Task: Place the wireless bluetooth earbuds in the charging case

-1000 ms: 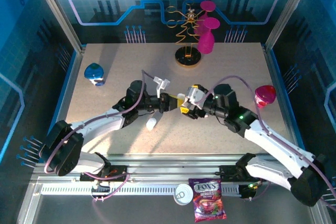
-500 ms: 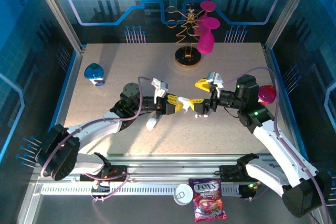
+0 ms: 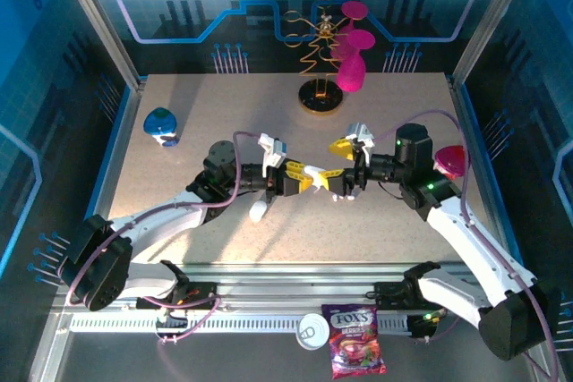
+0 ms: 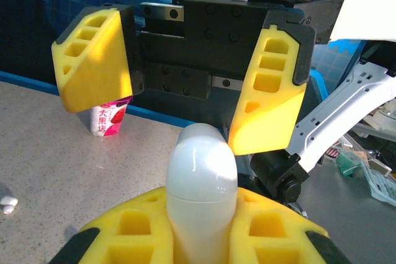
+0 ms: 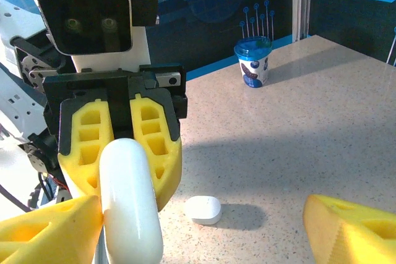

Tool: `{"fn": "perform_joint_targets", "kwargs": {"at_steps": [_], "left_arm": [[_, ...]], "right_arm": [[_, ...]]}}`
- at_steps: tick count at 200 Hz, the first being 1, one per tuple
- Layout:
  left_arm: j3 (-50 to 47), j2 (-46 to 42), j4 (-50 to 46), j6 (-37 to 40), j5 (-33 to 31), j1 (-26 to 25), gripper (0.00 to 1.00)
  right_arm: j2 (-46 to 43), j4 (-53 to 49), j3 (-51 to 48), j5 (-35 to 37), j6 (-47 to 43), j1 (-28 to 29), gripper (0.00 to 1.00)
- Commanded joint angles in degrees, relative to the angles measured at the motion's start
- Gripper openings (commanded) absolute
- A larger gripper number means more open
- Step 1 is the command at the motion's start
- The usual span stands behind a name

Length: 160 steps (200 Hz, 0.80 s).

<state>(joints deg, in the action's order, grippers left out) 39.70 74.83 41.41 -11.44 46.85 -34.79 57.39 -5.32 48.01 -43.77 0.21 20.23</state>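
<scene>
We hold the smooth white pill-shaped charging case point(image 4: 201, 180) clamped in the left gripper point(image 3: 300, 177), aloft between the arms. The right gripper point(image 4: 176, 112) straddles its rounded tip, fingers spread, gripping nothing. We should close only above the lid seam. The tiny white speck point(image 4: 7, 203) on the beige tabletop point(image 4: 62, 153) may be an earbud

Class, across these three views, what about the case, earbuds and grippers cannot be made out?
- Charging case, left wrist view: lower end hidden between the left gripper's yellow fingers.
- White speck, left wrist view, by the left edge: too small to call an earbud.
- Right gripper, own wrist view: fingers cut off by the bottom edge.
</scene>
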Motion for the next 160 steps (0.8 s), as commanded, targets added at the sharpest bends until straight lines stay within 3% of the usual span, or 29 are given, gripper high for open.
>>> {"fn": "perform_joint_targets", "kwargs": {"at_steps": [1,78,160], "left_arm": [[1.96,-0.81,2.0,0.83,1.37,-0.9,0.1],[1.21,-1.17,1.86,1.67,4.08,-0.99,0.1],[-0.05,-0.76,3.11,2.97,3.95,-1.0,0.1]], "right_arm": [[-0.07,-0.04,1.24,1.59,-0.47,0.34,0.84],[-1.59,2.3,0.44,10.91,2.61,-1.45,0.84],[-4.09,3.62,-0.02,7.72,4.27,-2.45,0.85]]}}
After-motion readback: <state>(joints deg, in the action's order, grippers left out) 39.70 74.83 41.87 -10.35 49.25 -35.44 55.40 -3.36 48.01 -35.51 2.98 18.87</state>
